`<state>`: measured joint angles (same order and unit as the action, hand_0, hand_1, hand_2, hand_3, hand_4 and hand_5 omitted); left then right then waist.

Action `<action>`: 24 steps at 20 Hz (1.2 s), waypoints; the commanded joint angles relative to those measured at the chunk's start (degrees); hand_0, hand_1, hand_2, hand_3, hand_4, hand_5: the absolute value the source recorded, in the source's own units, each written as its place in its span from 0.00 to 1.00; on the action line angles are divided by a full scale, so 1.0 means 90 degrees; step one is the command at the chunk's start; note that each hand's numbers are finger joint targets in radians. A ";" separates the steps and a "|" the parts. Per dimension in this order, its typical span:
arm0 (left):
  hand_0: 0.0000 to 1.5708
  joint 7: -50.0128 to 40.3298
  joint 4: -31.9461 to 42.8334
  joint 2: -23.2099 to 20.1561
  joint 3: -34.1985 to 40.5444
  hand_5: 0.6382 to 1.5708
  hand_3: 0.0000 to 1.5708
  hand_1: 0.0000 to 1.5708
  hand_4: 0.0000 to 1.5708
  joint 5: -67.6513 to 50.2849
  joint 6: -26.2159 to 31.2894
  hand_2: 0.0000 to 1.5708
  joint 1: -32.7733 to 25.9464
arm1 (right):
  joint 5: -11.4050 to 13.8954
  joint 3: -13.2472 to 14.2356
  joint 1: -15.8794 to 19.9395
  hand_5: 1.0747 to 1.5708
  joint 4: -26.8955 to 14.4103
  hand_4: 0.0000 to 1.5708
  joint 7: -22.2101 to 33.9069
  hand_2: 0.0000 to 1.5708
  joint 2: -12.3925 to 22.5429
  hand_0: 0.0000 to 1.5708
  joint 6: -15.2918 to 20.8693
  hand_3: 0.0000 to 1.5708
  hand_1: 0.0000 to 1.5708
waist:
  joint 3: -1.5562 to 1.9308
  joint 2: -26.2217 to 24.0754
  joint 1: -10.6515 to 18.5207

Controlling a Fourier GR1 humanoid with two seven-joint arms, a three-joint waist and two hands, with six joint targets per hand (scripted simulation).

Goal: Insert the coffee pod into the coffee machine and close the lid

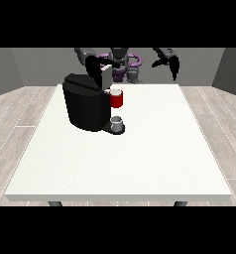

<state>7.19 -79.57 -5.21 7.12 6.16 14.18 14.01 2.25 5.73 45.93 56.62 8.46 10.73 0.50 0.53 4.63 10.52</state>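
**Q:** Hands first: where are they, and what are they doing?

**A:** One hand (pixel 94 69) shows at the view's left, at the far side of the table, right over the top of the coffee machine (pixel 85 106). It reads as a dark shape against the grey back wall, and I cannot tell whether it holds anything. The hand at the view's right (pixel 172 62) hangs in the air beyond the table's far right edge, fingers pointing down and relaxed, grasping nothing.

**Q:** Why would they be placed that way?

**A:** My guess is that the hand over the machine is working at the lid or the pod slot, since both sit on top. The other hand is well apart from everything, probably parked out of the way.

**Q:** And the machine itself?

**A:** A squat black block toward the far left of the white table (pixel 140 163). On its right face sits a red thing at the machine (pixel 117 99). Below that, on the machine's low base, stands a grey thing (pixel 117 121), shaped like a small cup.

**Q:** Is that the coffee pod?

**A:** Probably not. It is grey, yet it could be a cup under the spout.

**Q:** Is the lid closed?

**A:** It is black against the black machine, so I cannot say.
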 commanded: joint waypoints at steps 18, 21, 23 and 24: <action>0.00 -0.0125 -0.0097 0.0097 -0.0428 1.00 0.00 0.00 0.28 0.0088 0.0196 0.00 0.0807 | 0.0704 -0.0282 0.1320 1.00 0.0838 0.06 0.0871 0.00 0.0294 0.00 0.0338 0.00 0.00 | -0.0056 0.0645 0.1548; 0.00 -0.0112 -0.0062 0.0193 -0.0494 1.00 0.00 0.00 0.24 0.0084 0.0184 0.00 0.1050 | 0.0867 -0.0408 0.1357 1.00 0.1161 0.00 0.1164 0.00 0.0481 0.00 0.0252 0.00 0.00 | -0.0058 0.0834 0.1645; 0.00 -0.0138 -0.0068 0.0219 -0.0623 1.00 0.00 0.00 0.27 0.0083 0.0312 0.00 0.1025 | 0.0824 -0.0344 0.1359 1.00 0.1368 0.00 0.1326 0.00 0.0478 0.00 0.0309 0.00 0.00 | -0.0053 0.0813 0.1843; 0.00 -0.0092 -0.0050 0.0265 -0.0642 1.00 0.00 0.00 0.27 0.0179 0.0181 0.00 0.1151 | 0.0884 -0.0316 0.1452 1.00 0.1435 0.00 0.1411 0.00 0.0616 0.00 0.0305 0.00 0.00 | -0.0054 0.0991 0.1852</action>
<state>6.13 -80.13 -3.38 2.30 7.25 15.86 22.68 10.66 6.86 51.95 66.14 30.09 20.65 4.27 2.20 11.92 21.32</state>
